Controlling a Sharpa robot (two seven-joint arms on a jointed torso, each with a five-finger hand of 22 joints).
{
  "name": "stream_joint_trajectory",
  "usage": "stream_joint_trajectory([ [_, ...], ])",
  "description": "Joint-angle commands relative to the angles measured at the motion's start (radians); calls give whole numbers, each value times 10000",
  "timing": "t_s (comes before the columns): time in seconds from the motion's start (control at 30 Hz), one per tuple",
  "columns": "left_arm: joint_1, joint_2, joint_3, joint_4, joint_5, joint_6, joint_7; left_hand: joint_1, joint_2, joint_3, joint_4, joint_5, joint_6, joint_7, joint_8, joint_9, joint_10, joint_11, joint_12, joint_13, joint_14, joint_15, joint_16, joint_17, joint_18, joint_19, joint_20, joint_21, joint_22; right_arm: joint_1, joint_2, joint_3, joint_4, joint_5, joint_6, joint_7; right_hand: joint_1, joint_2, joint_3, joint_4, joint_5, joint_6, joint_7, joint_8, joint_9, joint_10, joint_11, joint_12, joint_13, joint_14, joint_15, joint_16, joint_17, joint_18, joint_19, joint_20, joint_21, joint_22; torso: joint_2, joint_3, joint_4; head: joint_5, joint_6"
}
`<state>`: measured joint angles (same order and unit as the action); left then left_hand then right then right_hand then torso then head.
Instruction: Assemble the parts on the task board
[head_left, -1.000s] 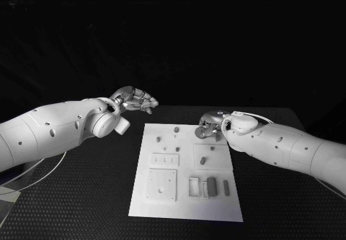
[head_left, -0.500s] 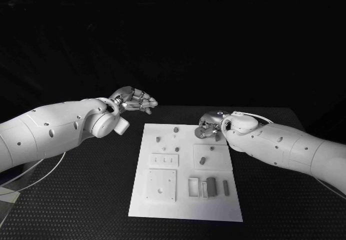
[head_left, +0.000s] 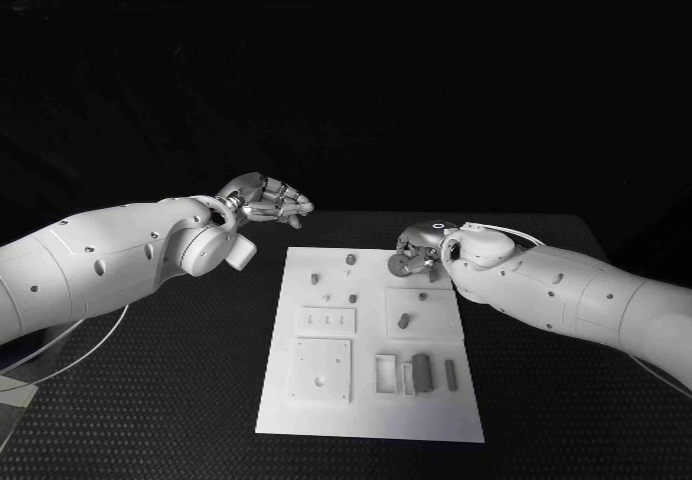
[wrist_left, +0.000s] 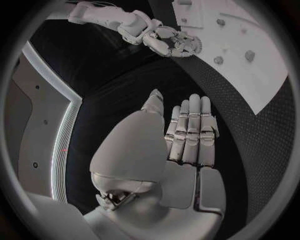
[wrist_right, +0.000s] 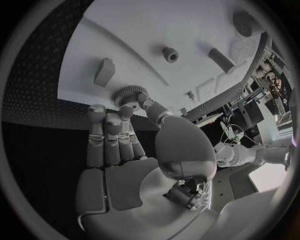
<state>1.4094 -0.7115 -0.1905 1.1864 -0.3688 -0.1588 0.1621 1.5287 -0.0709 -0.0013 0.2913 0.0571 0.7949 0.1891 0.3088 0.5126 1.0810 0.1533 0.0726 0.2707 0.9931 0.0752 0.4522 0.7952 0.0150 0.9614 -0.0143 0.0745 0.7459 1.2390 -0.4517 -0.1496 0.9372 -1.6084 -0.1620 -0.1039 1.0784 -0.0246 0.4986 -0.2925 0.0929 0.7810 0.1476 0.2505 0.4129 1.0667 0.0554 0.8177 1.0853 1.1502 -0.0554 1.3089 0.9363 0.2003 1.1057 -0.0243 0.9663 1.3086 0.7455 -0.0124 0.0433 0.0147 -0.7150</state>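
The right robot hand (head_left: 415, 252) hangs over the far right corner of the task board (head_left: 372, 410). In the right wrist view a small toothed part, like a gear (wrist_right: 129, 93), sits at its fingertips (wrist_right: 97, 112) and thumb tip, so I judge that the hand pinches this gear, though the contact itself is partly hidden. The left robot hand (head_left: 268, 200) is off the board, above the worktop (head_left: 173, 400) near the board's far left corner. In its own wrist view its fingers (wrist_left: 190, 127) lie straight, side by side, and it holds nothing.

The other parts rest on the board: small pegs (head_left: 353, 259) in the far area, a slim piece (head_left: 405, 321) in the middle, and a dark block (head_left: 423, 366) near the front beside a white frame (head_left: 389, 372).

The main risk, as I see it, is the light pinch. The gear is held only at the tips, so a quick wrist turn may let it slip and roll off the board onto the dark worktop. A second risk is alignment: if the gear comes down tilted over its peg or hole, it may jam or lie on top and not seat. The right arm also passes low over the board, so it could knock the standing pegs.
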Motion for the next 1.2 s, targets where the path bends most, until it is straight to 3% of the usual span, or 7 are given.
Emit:
stream_joint_trajectory([
  [0.03, 10, 17, 7, 27, 8, 131, 65, -41, -24, 52, 4, -67, 17, 52, -33, 12, -82, 19, -49, 14, -62, 20, -55, 17, -140, -2, -68, -56, -15, -170, -11, -91, -50, -266, 643, -56, 104, 9, 65, 7, 32, 273, 161, 63, -12, 9, -57, 57, -21, 27, -34, 60, 5, 615, -38, -19, 45, 208, 0, -3, 3, -5, -6],
  [0.17, 10, 6, 7, 26, 7, 116, 65, -37, -23, 53, 4, -67, 18, 52, -33, 13, -82, 19, -49, 16, -62, 20, -56, 18, -140, -2, -68, -55, -15, -188, 3, -91, -61, -280, 619, -55, 168, -17, 82, 11, 30, 312, 154, 87, 0, 13, -64, 64, -35, 31, -42, 62, 2, 615, -43, -15, 59, 207, 0, -2, 1, -19, -18],
  [0.57, 10, 7, 7, 32, 6, 116, 64, -31, -17, 54, 6, -67, 20, 51, -35, 17, -82, 18, -47, 19, -61, 19, -57, 22, -143, -1, -69, -54, -16, -301, 55, -93, -106, -557, 361, -126, -147, -454, -5, 125, 27, 481, 124, 184, 52, 59, -92, 105, -103, 83, -66, 73, -18, 615, 6, 25, 104, 182, -1, -2, 5, -46, -24],
  [0.9, 10, -9, 7, 24, -9, 113, 59, -12, -13, 59, 3, -67, 22, 50, -37, 23, -83, 17, -46, 24, -61, 18, -61, 27, -144, -2, -71, -54, -17, -357, 80, -96, -124, -853, 180, -153, -182, -552, 71, 126, 33, 629, 71, 272, 114, 133, -143, 159, -131, 160, -114, 113, -17, 615, 77, -6, 145, 182, 7, 4, 9, -2, -38],
  [1.2, 10, -27, 7, 28, -9, 100, 59, -8, -6, 60, 6, -67, 24, 49, -37, 26, -82, 17, -45, 27, -60, 18, -62, 30, -146, -2, -71, -53, -18, -356, 42, -96, -62, -1040, -315, -181, -283, -467, 172, 187, 29, 1008, -54, 488, 274, 222, -260, 191, -195, 245, -223, 138, -24, 615, 155, -34, 198, 181, -4, -11, 7, -2, -18],
])
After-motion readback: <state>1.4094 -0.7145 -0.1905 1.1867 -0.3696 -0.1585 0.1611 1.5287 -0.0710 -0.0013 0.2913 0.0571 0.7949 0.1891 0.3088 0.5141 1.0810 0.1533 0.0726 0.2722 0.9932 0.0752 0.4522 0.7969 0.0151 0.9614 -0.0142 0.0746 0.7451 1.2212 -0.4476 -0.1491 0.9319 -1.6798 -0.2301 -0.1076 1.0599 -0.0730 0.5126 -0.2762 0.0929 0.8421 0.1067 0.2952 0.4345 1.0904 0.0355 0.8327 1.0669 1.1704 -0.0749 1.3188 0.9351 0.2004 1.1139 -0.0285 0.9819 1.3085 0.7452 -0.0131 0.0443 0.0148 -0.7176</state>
